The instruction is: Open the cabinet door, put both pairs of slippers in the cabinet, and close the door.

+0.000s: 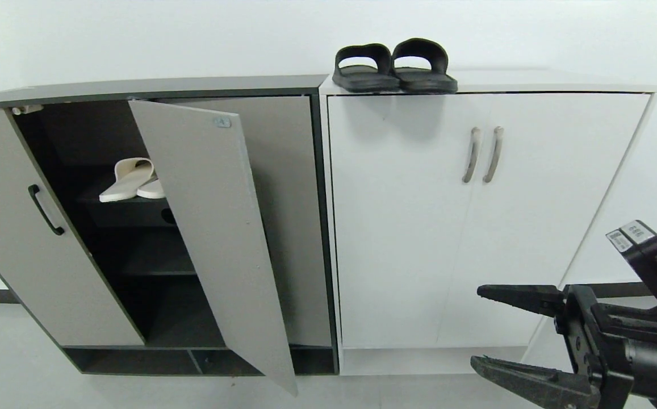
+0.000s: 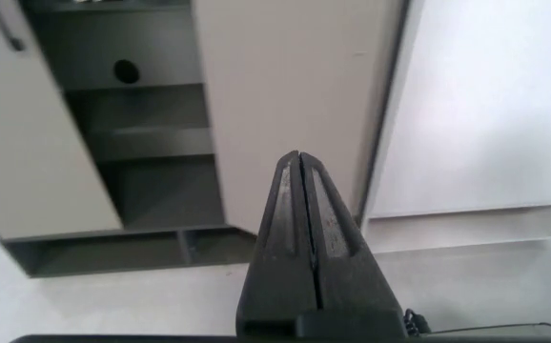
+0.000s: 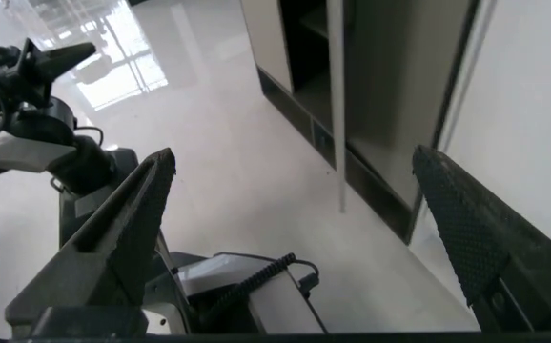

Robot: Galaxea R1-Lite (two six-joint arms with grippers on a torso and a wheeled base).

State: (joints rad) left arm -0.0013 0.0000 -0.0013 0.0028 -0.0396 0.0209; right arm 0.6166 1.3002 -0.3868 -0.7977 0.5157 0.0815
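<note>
Head view: the grey cabinet (image 1: 146, 85) stood on the left with its open door (image 1: 214, 227) swung out toward the camera. The white slippers (image 1: 129, 179) lay on an upper shelf inside, partly hidden behind that door. A second grey door (image 1: 10, 227) with a black handle (image 1: 45, 210) sat further left; could not tell if it was fully shut. The black slippers (image 1: 394, 68) sat side by side on top of the white cabinet (image 1: 407, 227), near its left end, heels facing out. The white cabinet's two doors were shut, with the metal handles (image 1: 482, 154) close together. The right gripper (image 1: 476, 326) was low in front of the white cabinet, jaws spread wide, holding nothing.

Left wrist view: the left gripper (image 2: 299, 157) had its two fingers pressed flat together, nothing between them, tip aimed at the lower part of the open door (image 2: 285, 95). Dark shelves (image 2: 152, 143) showed inside the cabinet, and the white cabinet (image 2: 485, 95) was beside it.

Right wrist view: the right gripper (image 3: 295, 171) was fully spread, fingers (image 3: 132, 219) well apart and empty, above the glossy floor (image 3: 209, 143). The open door (image 3: 335, 105) appeared edge-on between them, with the grey cabinet (image 3: 390, 86) behind.
</note>
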